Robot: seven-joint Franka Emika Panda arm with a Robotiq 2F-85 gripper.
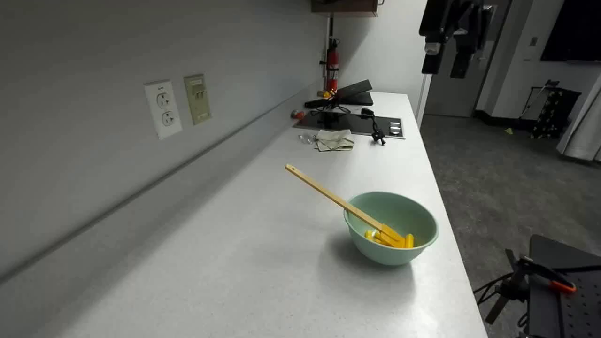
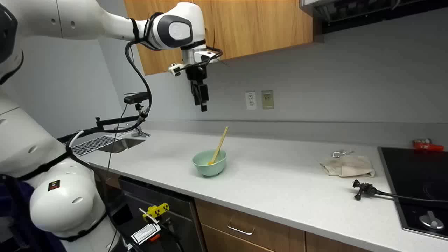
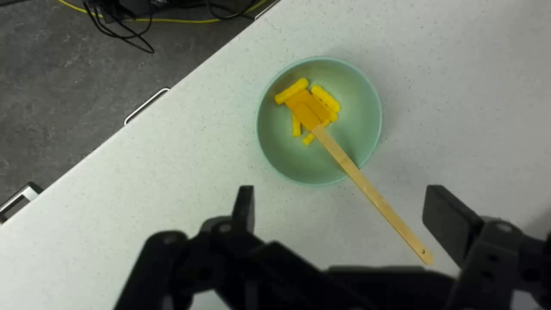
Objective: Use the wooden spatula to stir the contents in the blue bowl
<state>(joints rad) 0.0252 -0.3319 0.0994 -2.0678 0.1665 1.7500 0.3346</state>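
Wooden spatula (image 3: 363, 184) in blue bowl (image 3: 297, 160), well below parted jaws.

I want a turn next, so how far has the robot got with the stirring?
Already set: the spatula leans over the rim of the bowl, its head among the yellow bits. In hand: nothing; the end effector hangs open, above the bowl. Left, it seems: gripping the spatula and stirring. I can't tell whether any stirring has happened.
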